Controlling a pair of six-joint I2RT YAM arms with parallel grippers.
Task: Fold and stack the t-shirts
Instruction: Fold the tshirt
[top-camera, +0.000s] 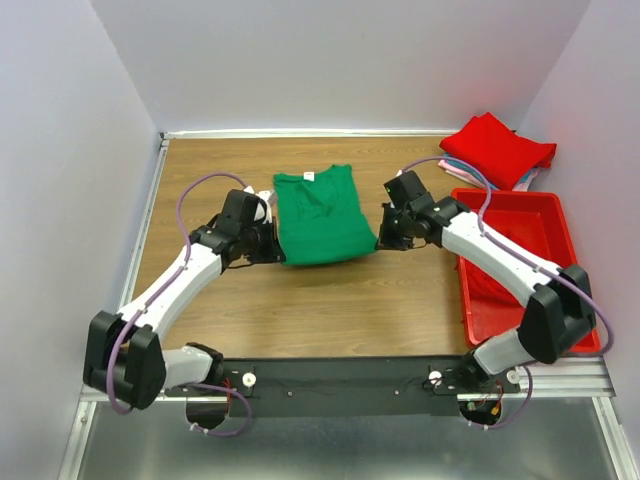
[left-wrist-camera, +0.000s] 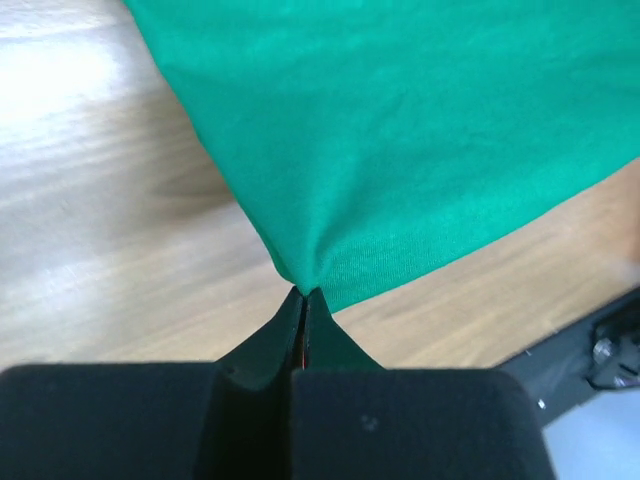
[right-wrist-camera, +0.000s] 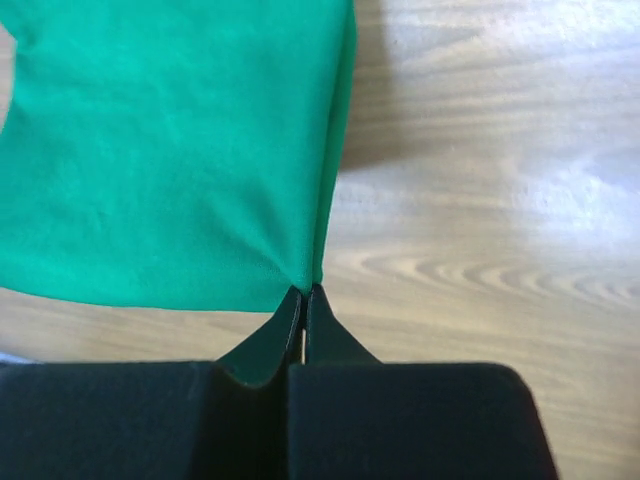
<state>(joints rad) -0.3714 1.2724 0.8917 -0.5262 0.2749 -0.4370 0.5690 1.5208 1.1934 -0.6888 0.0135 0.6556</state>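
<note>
Mounting rail (top-camera: 350, 385): black, across the near edge of the surface, carrying both arm bases.
Surface (top-camera: 330, 310): wood-grain board with pale walls on three sides.
Left arm (top-camera: 170, 290): reaches from the near left corner up and inward to the shirt's near left corner.
Right arm (top-camera: 500, 260): reaches from the near right, across the bin, to the shirt's near right corner.
Left jaws: pressed together, pinching the near left corner of the green t-shirt (left-wrist-camera: 420, 130). The cloth gathers to a point at the tips.
Right jaws: pressed together, pinching the near right corner of the same shirt, which also gathers to a point; a shadow falls on the wood beside that edge.
Green t-shirt (top-camera: 318, 215): mid-surface between the two arms, sides folded in to a long rectangle, near hem stretched between the two grips, collar at the far end.
Neck label (top-camera: 309, 176): white, at the collar.
Red bin (top-camera: 505, 193): plastic, on the right side of the surface, well apart from the green shirt.
Red t-shirt (top-camera: 497, 147): far right corner, beyond the bin, lying on top of a small pile.
Pink cloth (top-camera: 450, 164) and light blue cloth (top-camera: 527, 181): edges showing from under the red shirt.
</note>
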